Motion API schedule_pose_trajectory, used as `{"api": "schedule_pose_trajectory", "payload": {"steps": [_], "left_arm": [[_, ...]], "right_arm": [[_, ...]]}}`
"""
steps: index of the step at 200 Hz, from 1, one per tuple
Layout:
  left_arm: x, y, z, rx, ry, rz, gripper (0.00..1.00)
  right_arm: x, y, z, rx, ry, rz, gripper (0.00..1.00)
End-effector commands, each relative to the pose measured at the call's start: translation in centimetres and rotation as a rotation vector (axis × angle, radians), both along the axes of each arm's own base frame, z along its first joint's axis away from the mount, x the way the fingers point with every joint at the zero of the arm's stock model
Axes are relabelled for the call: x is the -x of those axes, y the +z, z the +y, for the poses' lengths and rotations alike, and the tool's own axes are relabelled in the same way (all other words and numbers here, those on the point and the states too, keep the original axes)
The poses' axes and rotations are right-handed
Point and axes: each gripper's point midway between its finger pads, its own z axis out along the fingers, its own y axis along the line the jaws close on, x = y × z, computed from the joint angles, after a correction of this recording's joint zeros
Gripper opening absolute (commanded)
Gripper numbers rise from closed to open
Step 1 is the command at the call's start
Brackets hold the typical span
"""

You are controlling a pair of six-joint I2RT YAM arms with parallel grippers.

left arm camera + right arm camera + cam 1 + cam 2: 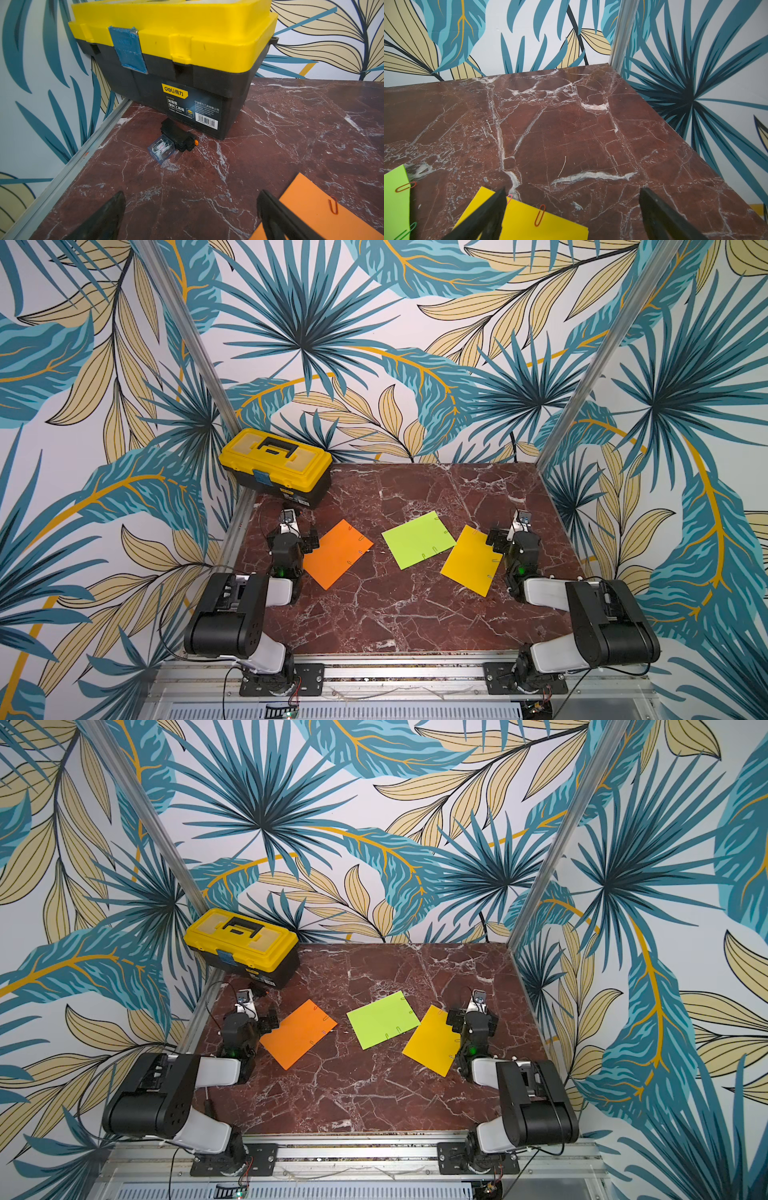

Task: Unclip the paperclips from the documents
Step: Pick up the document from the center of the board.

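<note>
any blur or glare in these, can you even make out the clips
Both top views: even light, wide-angle lean in the frame posts, paperclips mere specks. Left wrist: toolbox label crisp, gripper fingers dark and soft. Right wrist: red paperclip sharp, faint sheen on the far marble table.

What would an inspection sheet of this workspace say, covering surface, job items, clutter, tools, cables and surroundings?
Surface: dark red marble tabletop, no spills seen.
Job's things: orange sheet, lime green sheet and yellow sheet lie flat side by side; paperclips clipped on their edges.
Clutter: yellow toolbox in the far left corner; small clear-and-black part in front of it.
Tools: left tool and right tool open, empty.
Cables: black cable at the left arm's base.
Surroundings: leaf-print walls, aluminium posts.
</note>
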Motion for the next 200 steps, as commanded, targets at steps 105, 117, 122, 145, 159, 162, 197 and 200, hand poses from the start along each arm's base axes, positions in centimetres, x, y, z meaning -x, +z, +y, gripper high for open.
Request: {"api": "schedule_pose_trajectory", "payload": {"steps": [105,117,122,145,159,162,197,200], "left_arm": [[2.2,6.5,-11.8,0.038,-0.306,0.144,1.0],[2.2,6.1,-13.9,0.047,-0.348,0.181,1.0],[2.2,6.0,-14.7,0.048,-0.365,0.198,1.0],[1.8,5.1,-18.3,0.078,-0.439,0.266,1.0],[1.3,4.5,-20.6,0.12,-0.489,0.302,1.0],[1.2,4.4,-21.2,0.13,-0.502,0.31,1.0],[0.1,2.6,-27.4,0.192,-0.639,0.451,0.99],[0.0,2.5,-27.9,0.194,-0.651,0.464,0.99]], "right_arm": [[1.0,3.6,3.2,-0.229,0.043,0.329,1.0],[1.8,2.6,3.7,-0.275,0.038,0.389,0.99],[2.7,1.7,4.0,-0.295,0.036,0.442,0.99],[3.9,0.7,6.8,-0.351,0.122,0.527,1.0],[4.4,0.4,8.4,-0.336,0.153,0.587,1.0],[4.4,0.4,8.7,-0.337,0.157,0.594,1.0],[4.8,0.6,9.7,-0.393,0.161,0.604,0.99],[4.8,0.7,9.7,-0.395,0.162,0.603,0.99]]}}
